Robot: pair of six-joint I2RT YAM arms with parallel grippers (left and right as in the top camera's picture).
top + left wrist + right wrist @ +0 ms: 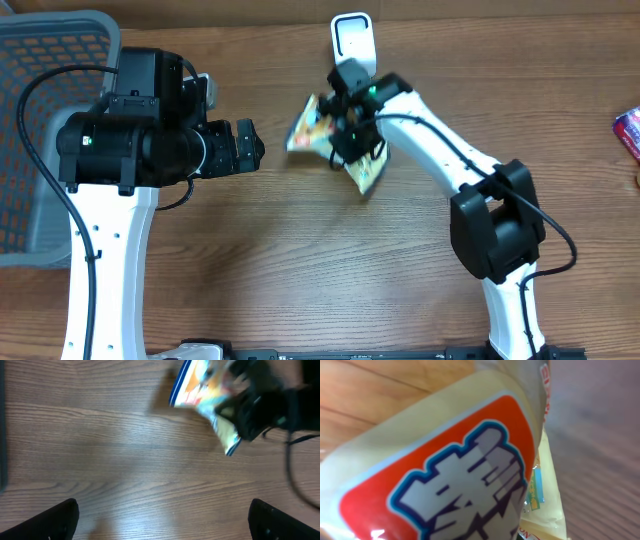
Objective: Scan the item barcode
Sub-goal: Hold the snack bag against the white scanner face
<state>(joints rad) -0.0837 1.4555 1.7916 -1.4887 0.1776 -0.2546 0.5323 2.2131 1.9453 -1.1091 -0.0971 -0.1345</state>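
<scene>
Packet clenched in right end effector; left end effector released, open tabletop between them.

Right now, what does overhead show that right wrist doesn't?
Overhead only: both arms, the open left gripper, the right gripper shut on the snack packet, a white upright device near the top of frame, a grey basket far left, and a colourful item at the right edge.
Right wrist only: the packet's print close up, an orange-red label with blue-outlined characters.
Both: the packet and the wooden table.
</scene>
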